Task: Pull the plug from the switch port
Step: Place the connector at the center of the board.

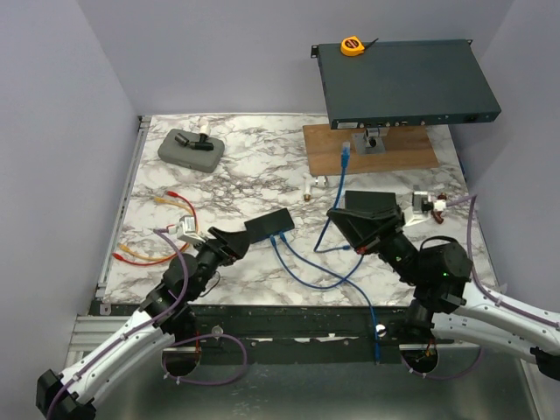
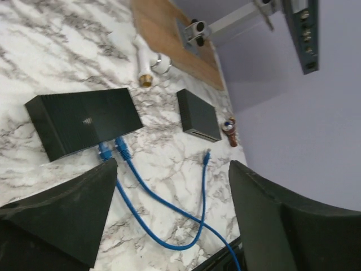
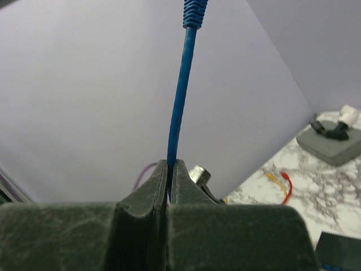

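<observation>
A small black switch (image 1: 269, 226) lies mid-table with two blue plugs (image 2: 113, 149) in its near face; it also shows in the left wrist view (image 2: 84, 121). My left gripper (image 1: 233, 244) is open just left of it, and in the left wrist view (image 2: 172, 169) it stands a little short of the plugs. My right gripper (image 1: 336, 213) is shut on a blue cable (image 3: 179, 101) a short way below its free plug (image 3: 194, 11). That plug (image 1: 345, 155) sticks up in the air, in no port.
A large rack switch (image 1: 402, 83) stands raised on a stand over a wooden board (image 1: 407, 150) at the back right, a tape measure (image 1: 352, 45) on it. A second black box (image 2: 198, 114), a loose plug end (image 2: 207, 155), a grey case (image 1: 190, 149), orange and yellow cables (image 1: 153, 255).
</observation>
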`<state>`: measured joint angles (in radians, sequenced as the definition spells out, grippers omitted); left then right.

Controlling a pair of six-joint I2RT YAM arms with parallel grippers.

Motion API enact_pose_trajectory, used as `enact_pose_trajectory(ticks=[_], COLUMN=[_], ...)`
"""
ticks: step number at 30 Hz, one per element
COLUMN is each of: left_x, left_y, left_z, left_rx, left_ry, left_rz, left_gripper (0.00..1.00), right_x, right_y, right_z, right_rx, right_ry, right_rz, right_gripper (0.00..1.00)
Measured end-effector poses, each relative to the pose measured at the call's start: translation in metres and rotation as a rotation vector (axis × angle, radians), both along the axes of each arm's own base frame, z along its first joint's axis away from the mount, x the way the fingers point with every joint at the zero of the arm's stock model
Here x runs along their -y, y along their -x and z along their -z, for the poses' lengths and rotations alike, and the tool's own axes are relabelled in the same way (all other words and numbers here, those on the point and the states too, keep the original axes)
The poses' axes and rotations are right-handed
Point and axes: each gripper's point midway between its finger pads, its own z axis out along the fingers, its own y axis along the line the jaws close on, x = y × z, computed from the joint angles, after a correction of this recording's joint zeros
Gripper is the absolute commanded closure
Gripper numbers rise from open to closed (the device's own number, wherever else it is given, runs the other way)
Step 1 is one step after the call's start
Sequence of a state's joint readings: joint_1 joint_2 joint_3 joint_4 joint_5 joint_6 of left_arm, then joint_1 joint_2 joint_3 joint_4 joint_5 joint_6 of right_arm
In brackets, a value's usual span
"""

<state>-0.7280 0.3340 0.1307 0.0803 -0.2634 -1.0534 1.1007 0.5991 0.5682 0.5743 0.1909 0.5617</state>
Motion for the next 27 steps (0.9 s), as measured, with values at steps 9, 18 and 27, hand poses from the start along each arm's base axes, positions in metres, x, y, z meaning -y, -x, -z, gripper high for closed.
enact_pose_trajectory(ticks=[9,18,27], left_x=[0.016,0.072,0.103], left_y=[0.021,0.067,0.092], left_z=[-0.081,-0.134,-0.147], left_rx=[0.346,0.592,0.669], left_ry=[0.048,0.013,-0.025], left_rz=[0.166,0.573,0.77], left_gripper=[0.03,0.07,0.25], right_x=[-0.035,-0.045,-0.054], right_y=[-0.015,-0.018,-0.018], right_z=[0.052,0.042,0.049], right_rx=[-0.14,-0.184,-0.207], right_ry=[0.125,0.121,0.142], right_rz=[-0.034,-0.053,-0.074], right_gripper=[0.99,0.99,0.99])
